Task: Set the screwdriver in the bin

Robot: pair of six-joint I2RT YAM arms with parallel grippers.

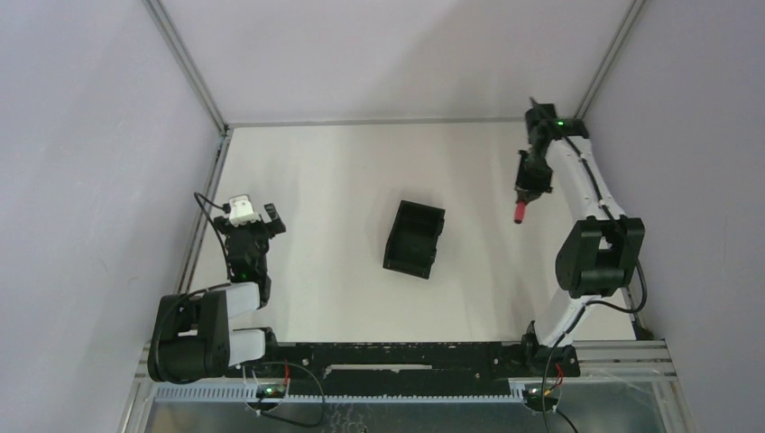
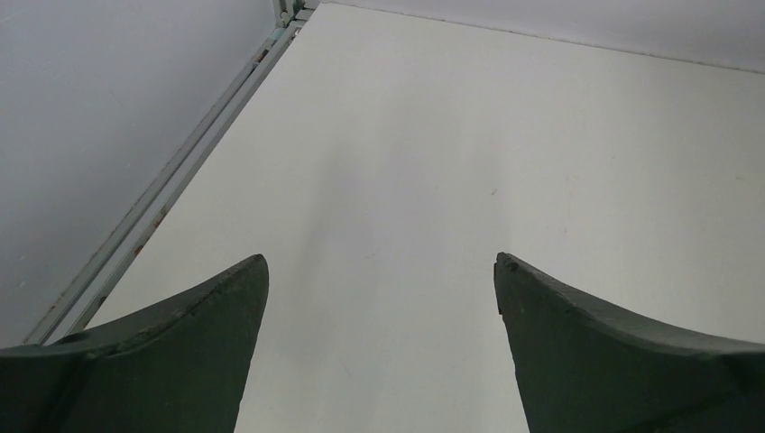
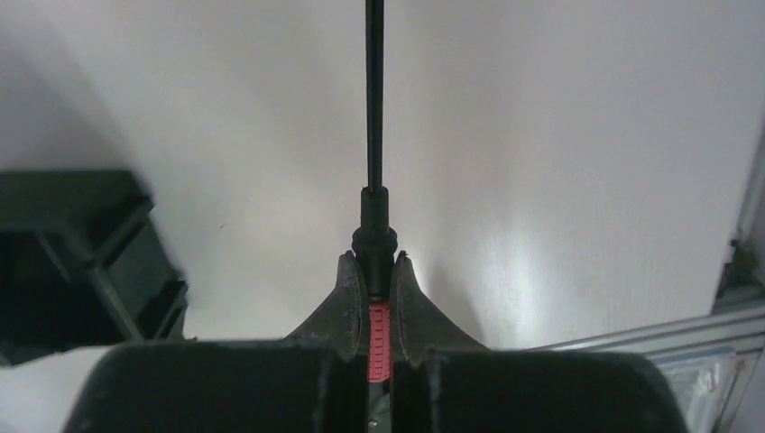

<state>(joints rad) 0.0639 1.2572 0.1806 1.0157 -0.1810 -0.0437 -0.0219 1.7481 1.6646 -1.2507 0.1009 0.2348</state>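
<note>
My right gripper (image 1: 525,191) is shut on the screwdriver (image 1: 520,214) over the right side of the table. In the top view only the red handle end pokes out below the fingers. In the right wrist view the ribbed red handle sits clamped between the fingers of this gripper (image 3: 374,262). The screwdriver's (image 3: 374,212) black collar and thin dark shaft point straight ahead. The black bin (image 1: 415,239) stands open-topped mid-table, left of that gripper, and shows blurred at the left edge as the bin (image 3: 77,262). My left gripper (image 1: 254,219) (image 2: 381,263) is open and holds nothing, far left of the bin.
Metal frame rails (image 1: 209,180) border the table on the left, back and right, with purple-grey walls beyond. A rail corner (image 3: 735,307) lies just right of my right gripper. The left rail (image 2: 171,180) runs beside my left gripper.
</note>
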